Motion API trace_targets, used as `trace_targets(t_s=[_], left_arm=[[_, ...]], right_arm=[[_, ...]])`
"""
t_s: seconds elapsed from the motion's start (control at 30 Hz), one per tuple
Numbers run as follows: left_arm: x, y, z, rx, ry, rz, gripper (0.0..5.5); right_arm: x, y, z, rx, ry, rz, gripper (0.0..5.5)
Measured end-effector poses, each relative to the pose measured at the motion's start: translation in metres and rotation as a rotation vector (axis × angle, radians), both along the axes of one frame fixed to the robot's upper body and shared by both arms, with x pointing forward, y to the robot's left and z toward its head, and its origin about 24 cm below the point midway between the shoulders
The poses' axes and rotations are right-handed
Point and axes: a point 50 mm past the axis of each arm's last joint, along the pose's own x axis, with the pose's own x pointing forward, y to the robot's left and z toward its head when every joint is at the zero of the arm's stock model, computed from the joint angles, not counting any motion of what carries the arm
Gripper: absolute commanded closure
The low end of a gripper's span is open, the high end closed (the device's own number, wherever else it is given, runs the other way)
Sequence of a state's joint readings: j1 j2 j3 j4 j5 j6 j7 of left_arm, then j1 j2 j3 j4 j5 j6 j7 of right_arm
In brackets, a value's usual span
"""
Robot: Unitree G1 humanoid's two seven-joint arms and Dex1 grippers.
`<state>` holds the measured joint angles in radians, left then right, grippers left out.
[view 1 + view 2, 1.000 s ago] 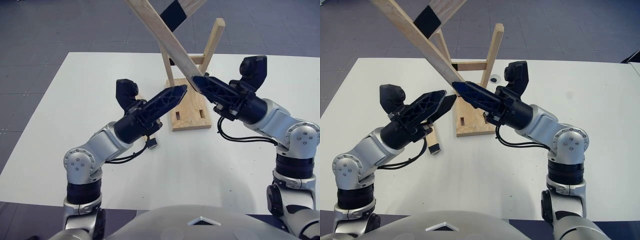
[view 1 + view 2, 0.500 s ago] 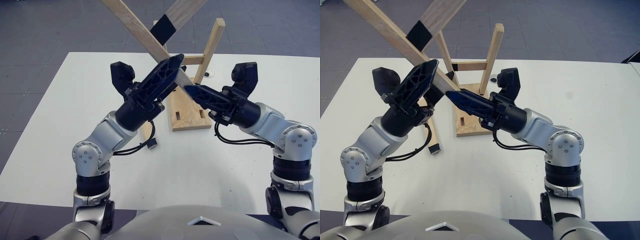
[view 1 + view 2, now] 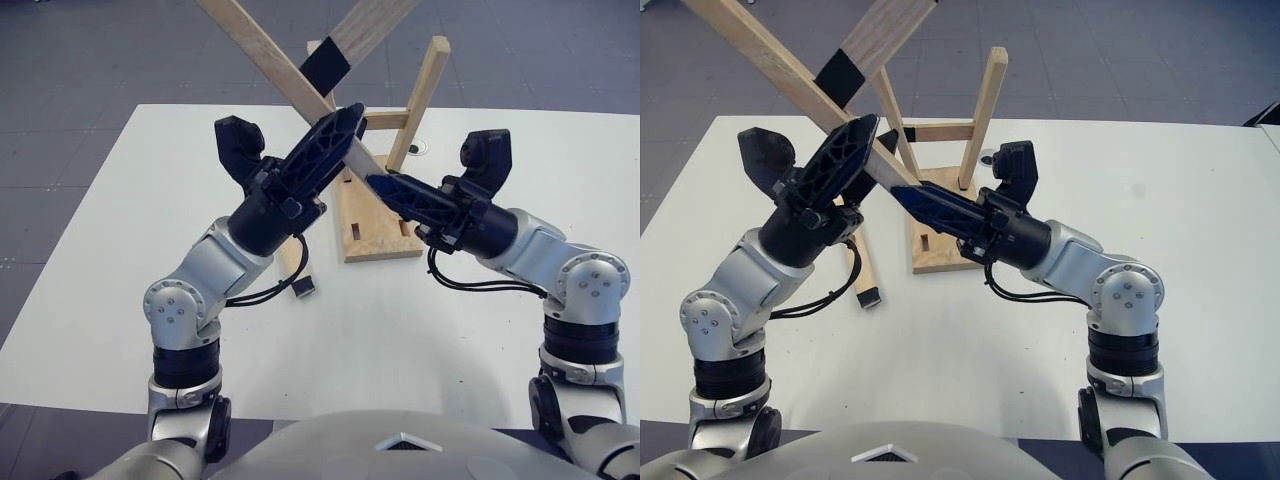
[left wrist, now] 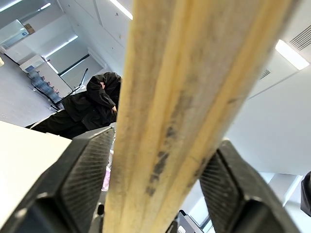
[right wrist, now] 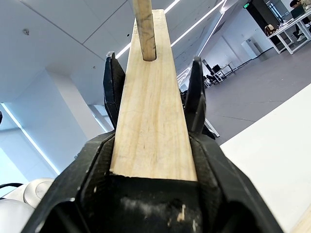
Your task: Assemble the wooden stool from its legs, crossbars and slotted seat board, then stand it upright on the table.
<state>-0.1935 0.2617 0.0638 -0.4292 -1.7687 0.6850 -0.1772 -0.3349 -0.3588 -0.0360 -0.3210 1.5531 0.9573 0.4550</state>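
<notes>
A loose leg (image 3: 866, 275) with a black end lay on the white table (image 3: 150, 200), left of centre in the head views and partly behind the left arm. Above it the left gripper (image 3: 352, 113) pointed up and to the right. Its jaws were closing on a raised leg (image 3: 262, 45) that slanted from the upper left of the frame down toward the middle. The left wrist view showed that wood between both ribbed fingers (image 4: 82, 179). A crossbar with a black end was joined to the raised leg near the top edge. At centre the slotted seat board (image 3: 375, 238) lay flat on the table. Two upright legs (image 3: 425, 90) stood on its far end, with a crossbar (image 3: 386, 120) joining them. The right gripper (image 3: 372, 182), coming in from the right, was closed around the lower end of the raised leg, near the board's far end. In the right wrist view a dowel (image 5: 145, 29) sat in a hole in that leg.
</notes>
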Motion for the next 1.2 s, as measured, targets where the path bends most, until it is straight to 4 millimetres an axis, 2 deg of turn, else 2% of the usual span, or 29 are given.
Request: trace_targets(t_s=[0.33,0.37,0.63,0.7,0.8,0.97,1.07,1.2], left_arm=[[0.001,0.0,-0.002,0.03,-0.015,0.017,3.19],[0.001,0.001,-0.002,0.031,-0.016,0.018,3.19],[0.004,0.003,-0.007,0.047,0.005,0.039,3.44],[0.006,0.005,-0.009,0.055,0.01,0.053,3.44],[0.01,0.008,-0.012,0.083,0.007,0.078,3.44],[0.022,0.026,-0.006,0.169,-0.049,0.184,3.44],[0.032,0.046,0.004,0.231,-0.106,0.306,3.44],[0.04,0.053,-0.002,0.427,-0.162,0.416,3.44]], right_arm=[[0.0,0.0,-0.002,-0.009,0.004,-0.007,3.44],[0.0,0.0,-0.002,-0.01,0.004,-0.007,3.08],[0.0,-0.003,-0.003,-0.014,-0.005,0.007,1.8],[0.002,-0.004,-0.005,-0.027,-0.002,-0.001,1.6],[0.005,-0.009,-0.009,-0.071,-0.002,-0.024,1.6],[0.019,-0.05,-0.027,-0.194,0.034,-0.173,1.6],[0.029,-0.074,-0.044,-0.34,0.024,-0.315,1.6],[0.052,-0.07,-0.074,-0.667,-0.082,-0.528,1.6]])
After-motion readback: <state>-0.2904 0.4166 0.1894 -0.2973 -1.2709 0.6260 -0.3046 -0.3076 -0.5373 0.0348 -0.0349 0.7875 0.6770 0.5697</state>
